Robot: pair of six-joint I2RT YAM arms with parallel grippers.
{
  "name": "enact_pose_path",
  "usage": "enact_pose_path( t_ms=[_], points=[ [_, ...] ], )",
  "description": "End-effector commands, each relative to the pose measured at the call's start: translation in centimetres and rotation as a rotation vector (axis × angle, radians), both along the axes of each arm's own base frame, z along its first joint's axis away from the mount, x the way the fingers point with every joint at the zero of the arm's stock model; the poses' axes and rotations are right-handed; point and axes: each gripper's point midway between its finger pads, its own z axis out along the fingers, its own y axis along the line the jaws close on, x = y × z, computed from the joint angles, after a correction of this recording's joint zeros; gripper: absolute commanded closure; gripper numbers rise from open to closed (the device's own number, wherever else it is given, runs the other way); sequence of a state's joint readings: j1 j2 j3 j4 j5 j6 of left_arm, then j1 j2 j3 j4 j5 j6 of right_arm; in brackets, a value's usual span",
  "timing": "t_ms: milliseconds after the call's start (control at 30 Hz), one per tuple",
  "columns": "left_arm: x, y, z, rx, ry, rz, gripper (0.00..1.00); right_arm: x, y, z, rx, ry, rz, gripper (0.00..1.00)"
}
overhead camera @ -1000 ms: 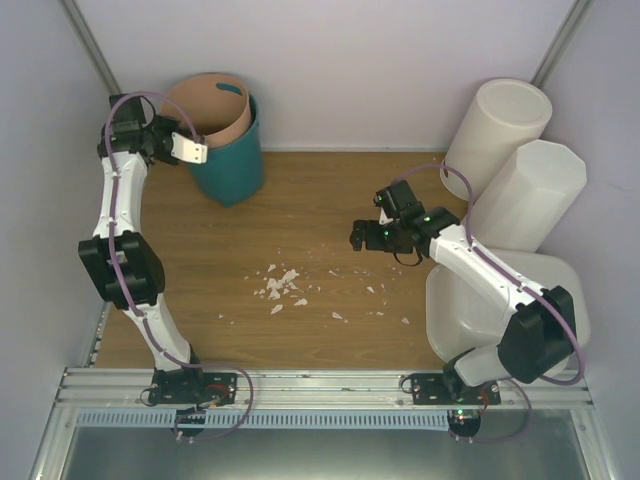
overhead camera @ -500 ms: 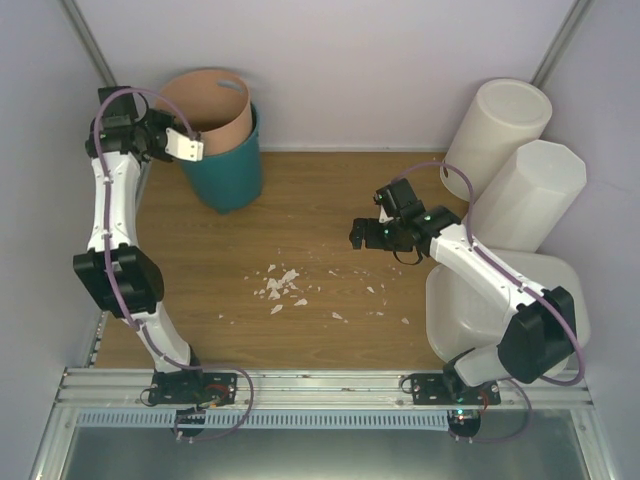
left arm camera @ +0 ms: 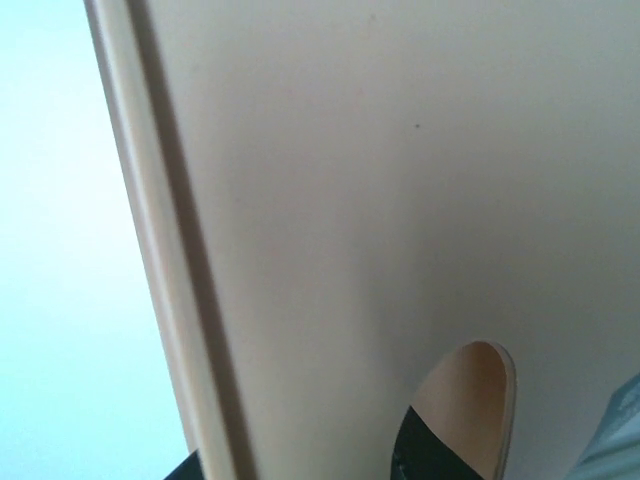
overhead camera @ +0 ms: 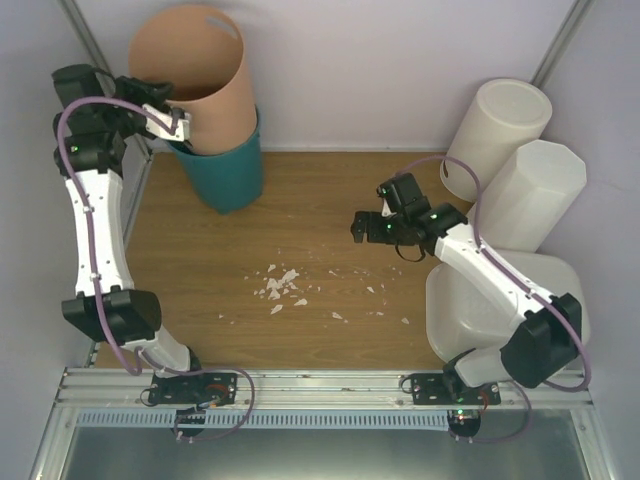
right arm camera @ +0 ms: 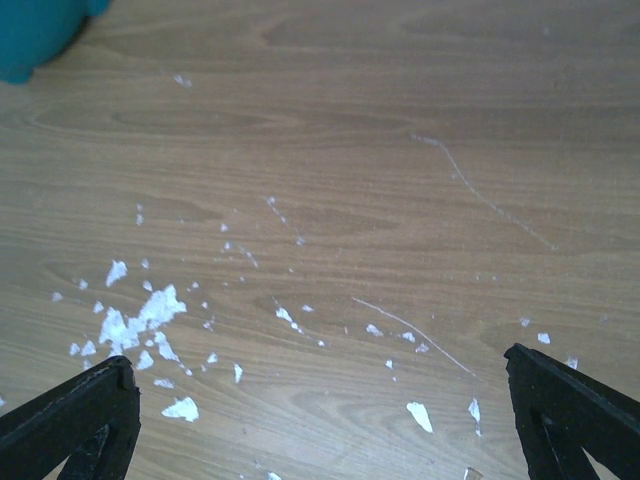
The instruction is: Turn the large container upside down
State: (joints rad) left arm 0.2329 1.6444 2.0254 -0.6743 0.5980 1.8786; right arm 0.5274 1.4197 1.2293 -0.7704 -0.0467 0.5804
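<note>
Large container (overhead camera: 452,312) is the tan bin at far left corner of tabletop (overhead camera: 320,190). I can't tell which way up it sits; oval side hole visible. Smooth tan plastic, round shape. My left wrist view is filled by a tan wall with an oval cutout. Left pincer (overhead camera: 172,122) clamped on rim of tan bin (overhead camera: 195,75), whose lower end sits inside teal bin (overhead camera: 228,170). Right pincer (overhead camera: 357,231) spread wide, empty, over wood grain and white scraps (overhead camera: 283,285).

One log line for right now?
left gripper: shut on tan bin rim | right gripper: open above crumbs | large container: gripped at rim by left gripper
</note>
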Motion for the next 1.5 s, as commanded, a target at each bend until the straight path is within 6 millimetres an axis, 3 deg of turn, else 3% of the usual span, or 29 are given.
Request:
enact_pose_path(
  t_ms=[0,167,367,467,600,733,867,1033,1167,1267,1367,1467],
  points=[
    [-4.8,-1.9,11.9,-0.042,-0.364,-0.094,1.00,0.7,-0.3,4.4,0.021,-0.117,-0.016,0.00],
    [-7.7,-4.1,15.0,-0.175,-0.426,-0.211,1.00,1.3,-1.4,7.3,-0.006,-0.191,-0.058,0.00],
    [-10.3,-5.9,17.3,-0.307,-0.466,-0.339,1.00,1.0,-3.4,11.8,-0.012,-0.303,-0.128,0.00],
    [-11.7,-7.2,18.2,-0.439,-0.389,-0.430,1.00,0.7,-5.2,14.7,-0.025,-0.378,-0.201,0.00],
    [-12.3,-9.3,17.6,-0.624,-0.214,-0.538,1.00,-0.4,-8.8,20.1,-0.017,-0.539,-0.340,0.00],
    [-12.1,-12.2,15.2,-0.796,0.040,-0.633,1.00,-2.6,-12.2,25.3,0.030,-0.711,-0.462,0.00],
    [-12.6,-15.4,12.5,-0.922,0.183,-0.691,1.00,-5.2,-15.3,29.7,0.043,-0.849,-0.552,0.00],
    [-12.1,-16.0,8.7,-1.110,0.448,-0.689,1.00,-8.5,-18.8,34.7,0.055,-0.988,-0.646,0.00],
    [-13.0,-17.4,4.8,-1.207,0.623,-0.688,1.00,-9.7,-20.0,36.9,0.050,-1.057,-0.680,0.00],
    [-13.1,-18.5,1.0,-1.302,0.798,-0.660,1.00,-9.4,-19.9,38.0,0.038,-1.083,-0.673,0.00],
    [-13.7,-21.3,-3.2,-1.343,0.995,-0.642,1.00,-8.4,-19.1,38.8,0.021,-1.091,-0.649,0.00],
    [-14.6,-23.4,-5.1,-1.353,1.109,-0.642,1.00,-7.7,-18.6,38.9,0.015,-1.090,-0.640,0.00]
  ],
)
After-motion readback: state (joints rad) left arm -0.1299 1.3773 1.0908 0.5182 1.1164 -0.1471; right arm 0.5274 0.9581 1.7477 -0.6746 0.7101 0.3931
